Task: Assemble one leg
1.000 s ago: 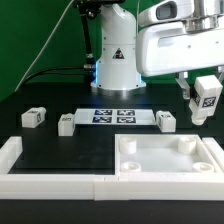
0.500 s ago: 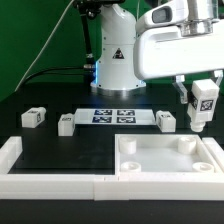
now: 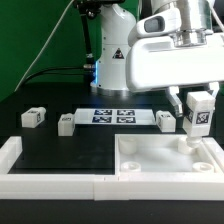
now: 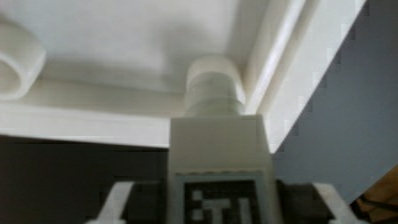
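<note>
Leg (image 3: 200,122) (image 4: 217,150): small white block, tag facing the exterior camera, held upright in the air. It hangs over the far corner of the square tray-like part (image 3: 150,165), on the exterior view's right, just above the corner socket (image 3: 190,146) there. I cannot tell whether its lower end touches the tray or sits a little clear of it.

Wrist view: I look down the length of the leg. Its tag is nearest the lens, and its rounded end points at the tray floor, close beside a raised inner wall (image 4: 281,55). Another socket (image 4: 15,60) shows at the edge of that picture.

Gripper (image 3: 199,108) (image 4: 217,205): clamped on the leg, one finger against each side; fingers (image 4: 121,203) show flanking the tagged end.

Outward from there, in the exterior view:
- Three loose legs on the black table (image 3: 60,150), each lying apart: one (image 3: 165,121) near the held leg, one (image 3: 67,123) mid-table, one (image 3: 33,117) toward the left.
- Marker board (image 3: 112,116) lies flat between the two nearer loose legs.
- Long white border bars (image 3: 50,183) run along the front edge and up the left side.
- Arm base (image 3: 112,60) stands behind the marker board.
</note>
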Tool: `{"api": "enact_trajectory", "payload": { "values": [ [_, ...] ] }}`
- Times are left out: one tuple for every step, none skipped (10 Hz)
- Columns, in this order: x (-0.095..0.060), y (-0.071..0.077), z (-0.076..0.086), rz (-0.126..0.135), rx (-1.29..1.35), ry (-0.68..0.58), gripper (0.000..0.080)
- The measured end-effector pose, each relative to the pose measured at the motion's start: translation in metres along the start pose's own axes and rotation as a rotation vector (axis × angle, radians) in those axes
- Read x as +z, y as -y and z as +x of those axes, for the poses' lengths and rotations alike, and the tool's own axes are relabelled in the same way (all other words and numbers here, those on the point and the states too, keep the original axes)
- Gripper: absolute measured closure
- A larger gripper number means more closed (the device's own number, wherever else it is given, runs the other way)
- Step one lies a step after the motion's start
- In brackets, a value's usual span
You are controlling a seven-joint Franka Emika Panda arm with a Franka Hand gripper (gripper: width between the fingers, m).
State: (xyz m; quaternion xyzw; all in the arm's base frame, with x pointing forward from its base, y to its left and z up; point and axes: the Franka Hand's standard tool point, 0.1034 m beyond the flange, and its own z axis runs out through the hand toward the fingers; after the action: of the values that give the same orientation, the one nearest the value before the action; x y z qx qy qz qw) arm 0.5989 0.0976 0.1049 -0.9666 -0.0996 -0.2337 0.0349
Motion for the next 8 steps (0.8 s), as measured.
{"api": "enact_trajectory", "payload": {
  "values": [
    [0.002, -0.001, 0.000, 0.001, 0.001, 0.007, 0.0509],
    [0.002, -0.003, 0.005, -0.008, 0.000, -0.030, 0.0509],
    [0.002, 0.000, 0.004, -0.004, -0.003, -0.024, 0.0509],
    [0.003, 0.000, 0.004, -0.004, -0.003, -0.023, 0.0509],
    [0.003, 0.000, 0.004, -0.004, -0.003, -0.023, 0.0509],
    [0.003, 0.000, 0.003, -0.004, -0.003, -0.022, 0.0509],
    [0.006, -0.001, 0.001, -0.004, -0.002, -0.021, 0.0509],
    [0.012, -0.003, 0.000, -0.004, 0.002, -0.016, 0.0509]
  ]
}}
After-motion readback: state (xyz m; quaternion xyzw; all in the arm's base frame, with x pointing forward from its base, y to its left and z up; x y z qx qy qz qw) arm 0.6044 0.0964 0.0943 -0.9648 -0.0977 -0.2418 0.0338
